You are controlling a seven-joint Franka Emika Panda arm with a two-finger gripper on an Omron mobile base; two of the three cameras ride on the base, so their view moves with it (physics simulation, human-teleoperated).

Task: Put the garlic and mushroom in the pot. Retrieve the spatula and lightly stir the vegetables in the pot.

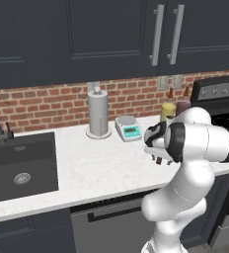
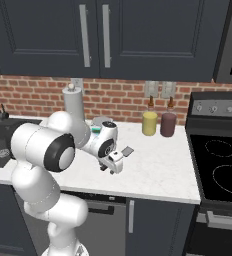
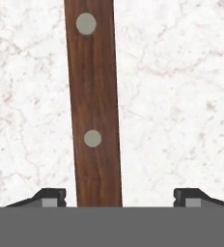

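Note:
The spatula's dark brown wooden handle (image 3: 93, 96), with two metal rivets, lies flat on the white marble counter (image 3: 181, 96). My gripper (image 3: 122, 197) hangs low over it, open. The handle runs between the two fingertips, closer to the left one and clear of the right one. In the right base view the grey blade of the spatula (image 2: 127, 150) pokes out past the gripper (image 2: 112, 168) on the counter. The left base view has the gripper (image 1: 158, 159) pointing down at the counter's front right. The pot, the garlic and the mushroom are out of view.
A paper towel holder (image 1: 97, 113) and a kitchen scale (image 1: 128, 127) stand at the back. A yellow canister (image 2: 149, 123) and a maroon canister (image 2: 168, 124) sit by the wall. The sink (image 1: 18, 168) is to the left and the stove (image 2: 223, 170) to the right.

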